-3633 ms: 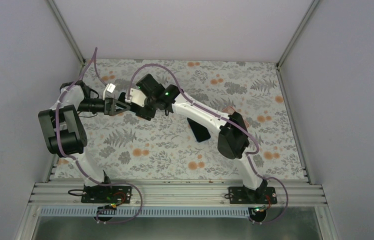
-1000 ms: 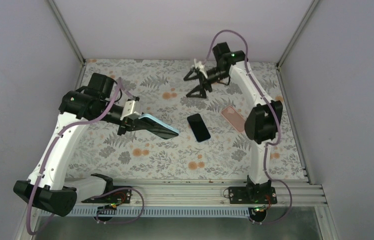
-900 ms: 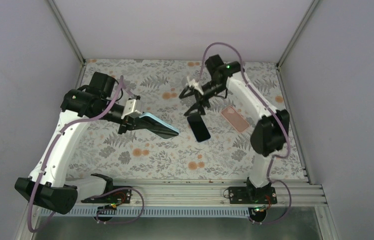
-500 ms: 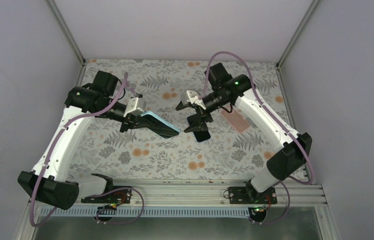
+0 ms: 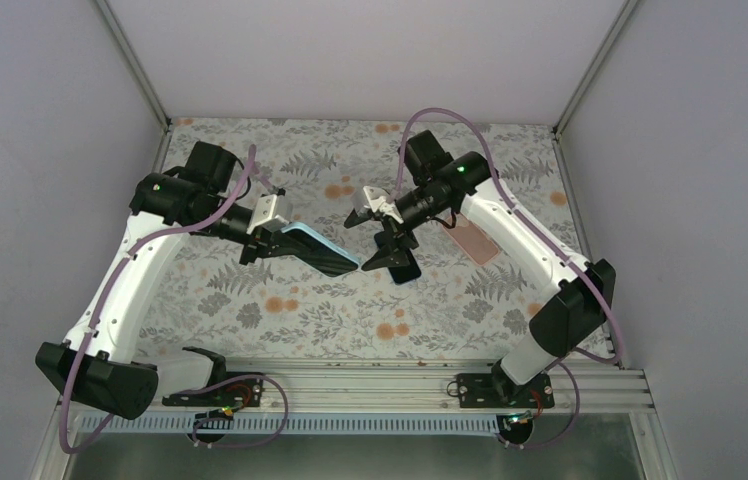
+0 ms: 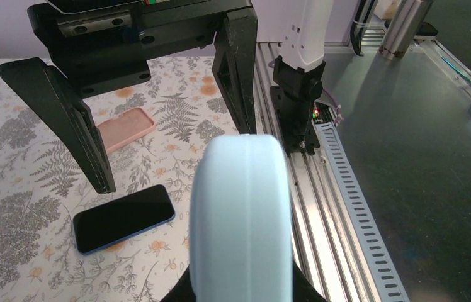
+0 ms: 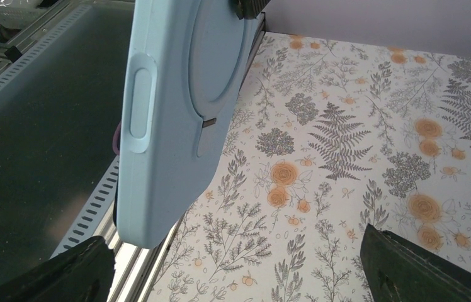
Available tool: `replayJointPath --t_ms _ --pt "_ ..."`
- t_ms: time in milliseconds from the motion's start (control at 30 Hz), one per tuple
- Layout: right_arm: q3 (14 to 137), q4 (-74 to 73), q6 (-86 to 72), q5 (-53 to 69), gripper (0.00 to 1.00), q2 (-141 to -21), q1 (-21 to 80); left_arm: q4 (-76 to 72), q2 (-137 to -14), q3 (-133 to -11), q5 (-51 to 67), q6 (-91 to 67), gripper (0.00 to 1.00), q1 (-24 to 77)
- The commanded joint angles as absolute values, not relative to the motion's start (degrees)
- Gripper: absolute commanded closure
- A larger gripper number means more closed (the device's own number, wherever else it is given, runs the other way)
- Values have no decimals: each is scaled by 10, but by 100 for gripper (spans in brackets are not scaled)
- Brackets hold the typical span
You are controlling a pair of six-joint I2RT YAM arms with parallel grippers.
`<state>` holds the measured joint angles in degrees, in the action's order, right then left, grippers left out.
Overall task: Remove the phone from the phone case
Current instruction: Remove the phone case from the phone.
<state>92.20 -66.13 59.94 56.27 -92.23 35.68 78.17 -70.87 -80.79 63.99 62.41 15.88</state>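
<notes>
Two grippers face each other above the middle of the table [image 5: 280, 320]. The left gripper [image 5: 275, 242] clamps the left end of the light-blue phone case [image 5: 322, 255], held off the surface with its dark face up. Just right of it, the right gripper [image 5: 362, 242] has its fingers spread wide. A black phone [image 6: 123, 217] lies flat below, with a pink case [image 6: 126, 128] farther right.

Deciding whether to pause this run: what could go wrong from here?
1. The left claw grips the light blue phone case by one end only, up in the air. A pull from the open right claw might lever it loose.
2. A bare black phone lies on the floral table just beneath the right claw. A dropped case or a low finger could strike it.
</notes>
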Motion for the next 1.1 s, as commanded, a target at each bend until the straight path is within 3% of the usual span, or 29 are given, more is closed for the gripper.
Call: replayJointPath --t_ms 0,500,1067 --pt "934 -664 595 576 0 -930 364 778 -704 -823 676 629 98 158" --pt "946 -642 579 568 4 -948 365 778 -708 -824 677 630 98 158" --pt "996 -453 413 388 4 -995 364 778 -701 -804 704 636 98 164"
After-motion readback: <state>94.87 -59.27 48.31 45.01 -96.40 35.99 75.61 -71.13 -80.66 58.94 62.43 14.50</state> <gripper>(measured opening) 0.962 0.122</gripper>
